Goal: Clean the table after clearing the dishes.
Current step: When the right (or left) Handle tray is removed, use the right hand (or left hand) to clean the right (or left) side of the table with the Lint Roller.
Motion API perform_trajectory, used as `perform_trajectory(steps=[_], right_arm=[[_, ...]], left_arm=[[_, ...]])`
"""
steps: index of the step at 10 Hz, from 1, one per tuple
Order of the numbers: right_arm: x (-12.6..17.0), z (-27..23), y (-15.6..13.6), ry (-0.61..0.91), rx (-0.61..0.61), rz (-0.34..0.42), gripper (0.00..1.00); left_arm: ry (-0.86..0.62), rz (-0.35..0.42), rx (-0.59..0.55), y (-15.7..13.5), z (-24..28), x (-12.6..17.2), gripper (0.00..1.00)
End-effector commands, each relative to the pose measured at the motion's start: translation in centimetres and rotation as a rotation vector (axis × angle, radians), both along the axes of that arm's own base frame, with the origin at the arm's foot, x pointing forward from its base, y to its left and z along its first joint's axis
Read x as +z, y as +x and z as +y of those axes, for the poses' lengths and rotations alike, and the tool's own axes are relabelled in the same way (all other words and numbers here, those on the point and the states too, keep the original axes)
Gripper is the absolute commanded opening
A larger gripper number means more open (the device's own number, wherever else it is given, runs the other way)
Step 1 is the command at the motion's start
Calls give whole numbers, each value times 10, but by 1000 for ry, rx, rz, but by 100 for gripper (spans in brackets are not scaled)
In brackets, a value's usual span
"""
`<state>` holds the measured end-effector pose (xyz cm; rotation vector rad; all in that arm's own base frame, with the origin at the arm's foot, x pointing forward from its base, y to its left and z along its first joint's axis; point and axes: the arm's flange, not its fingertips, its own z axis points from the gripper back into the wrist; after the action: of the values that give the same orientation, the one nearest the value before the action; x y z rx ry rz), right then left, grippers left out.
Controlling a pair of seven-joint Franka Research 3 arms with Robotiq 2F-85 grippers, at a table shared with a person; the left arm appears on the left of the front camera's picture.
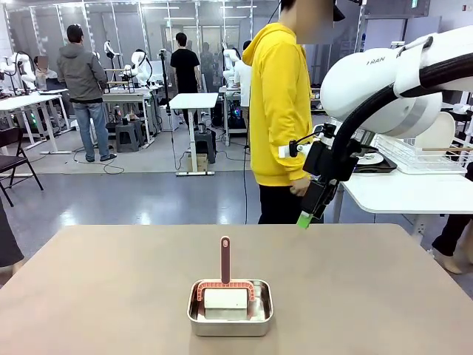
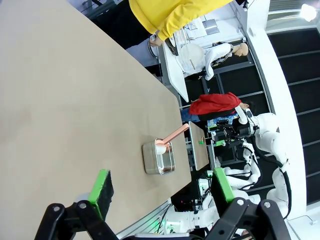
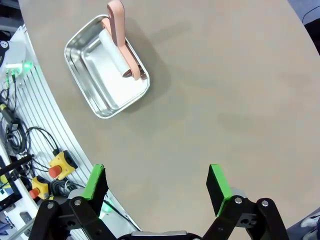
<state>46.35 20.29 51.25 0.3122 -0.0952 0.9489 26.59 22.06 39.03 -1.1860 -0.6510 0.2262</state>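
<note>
Table [image 1: 111, 296] fills the lower half of the front view, tan and matte. A steel pan [image 1: 230, 314] sits at bottom centre. In it is a roller [image 1: 225, 260] with a white drum, its pink handle pointing straight up.

My right gripper [image 1: 304, 220] hangs right of centre above the table's far edge, green pads down. In its wrist view the right gripper [image 3: 157, 182] is spread wide and grasps nothing, with the pan at upper left.

My left gripper [image 2: 162, 190] is at the bottom of its wrist view, also spread and empty, above bare tabletop with the pan just beyond.

The only text I can read is "FRAN" on my right arm [image 1: 384, 81].

A plate [image 1: 373, 158] on a dark tray sits on the white side table [image 1: 399, 194] at mid right, half hidden by that arm. A person in a yellow hoodie [image 1: 279, 103] stands at upper centre.
</note>
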Motion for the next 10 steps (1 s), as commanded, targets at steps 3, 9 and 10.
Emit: perform_trajectory(steps=[3,9,10], right_arm=[[2,44,23,-77,298,-82,100],[-46,157,50,-195,584,-38,100],[-54,172,50,-206,611,-12,100]], left_arm=[[-15,10,6,-2,1,5,100],[-15,10,6,-2,1,5,100],[-15,10,6,-2,1,5,100]])
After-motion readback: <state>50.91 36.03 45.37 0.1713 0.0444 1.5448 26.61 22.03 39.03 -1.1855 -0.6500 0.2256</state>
